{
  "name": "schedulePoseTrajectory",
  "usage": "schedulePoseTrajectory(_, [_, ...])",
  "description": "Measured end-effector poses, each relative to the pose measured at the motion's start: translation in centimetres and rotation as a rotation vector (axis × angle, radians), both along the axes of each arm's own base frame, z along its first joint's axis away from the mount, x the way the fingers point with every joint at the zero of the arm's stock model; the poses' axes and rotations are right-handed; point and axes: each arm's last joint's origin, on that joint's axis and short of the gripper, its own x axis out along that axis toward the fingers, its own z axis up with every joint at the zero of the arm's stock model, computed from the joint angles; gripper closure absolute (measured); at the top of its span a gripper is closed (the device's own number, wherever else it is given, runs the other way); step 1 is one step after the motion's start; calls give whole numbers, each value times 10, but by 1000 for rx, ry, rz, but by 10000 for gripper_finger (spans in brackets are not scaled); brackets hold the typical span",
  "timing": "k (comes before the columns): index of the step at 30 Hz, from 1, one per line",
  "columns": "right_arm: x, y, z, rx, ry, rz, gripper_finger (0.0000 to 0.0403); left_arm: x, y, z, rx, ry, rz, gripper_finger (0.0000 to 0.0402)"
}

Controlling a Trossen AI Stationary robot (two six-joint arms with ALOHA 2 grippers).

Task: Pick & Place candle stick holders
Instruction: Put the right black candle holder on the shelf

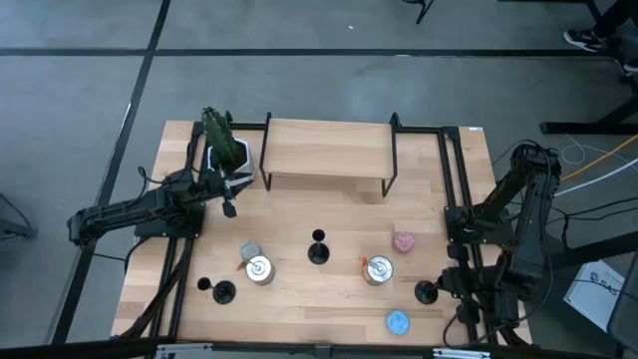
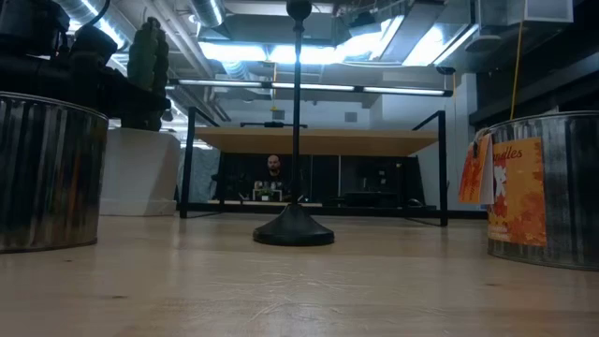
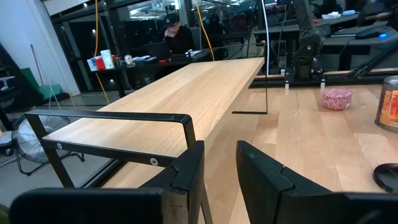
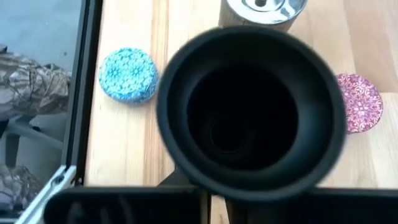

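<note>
Three matte-black candle stick holders stand on their round bases on the wooden table: one at the centre [image 1: 318, 249], also in the low view [image 2: 295, 229], one near left [image 1: 221, 291], one near right [image 1: 426, 292]. My right gripper [image 1: 440, 288] is at the near-right holder, whose cup top [image 4: 249, 112] fills the right wrist view; the fingers look nearly closed around it. My left gripper [image 1: 230, 207] is open and empty beside the left end of the wooden shelf [image 3: 186, 93]. My right gripper comes at the near-right holder from above, fingers pointing down. The holder stands upright between the fingers. Its cup [image 4: 249, 112] hides the place of contact, so the part held cannot be told, nor whether the base is off the table.
Two silver tins [image 1: 259, 269] [image 1: 377, 269] flank the centre holder. Small round discs lie about: grey [image 1: 249, 249], pink [image 1: 403, 242], blue [image 1: 397, 321]. A wood shelf on a black frame [image 1: 329, 150] stands at the far side, with a potted cactus [image 1: 224, 145] to its left.
</note>
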Motion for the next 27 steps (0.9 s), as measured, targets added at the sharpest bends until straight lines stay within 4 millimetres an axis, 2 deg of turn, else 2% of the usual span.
schedulePoseTrajectory(16, [27,-11,10,-21,-4,-102,386,0,0,0,0,-1,0,313])
schedulePoseTrajectory(27, [55,-19,43,-76,-64,-60,386,0,0,0,1,-3,0,313])
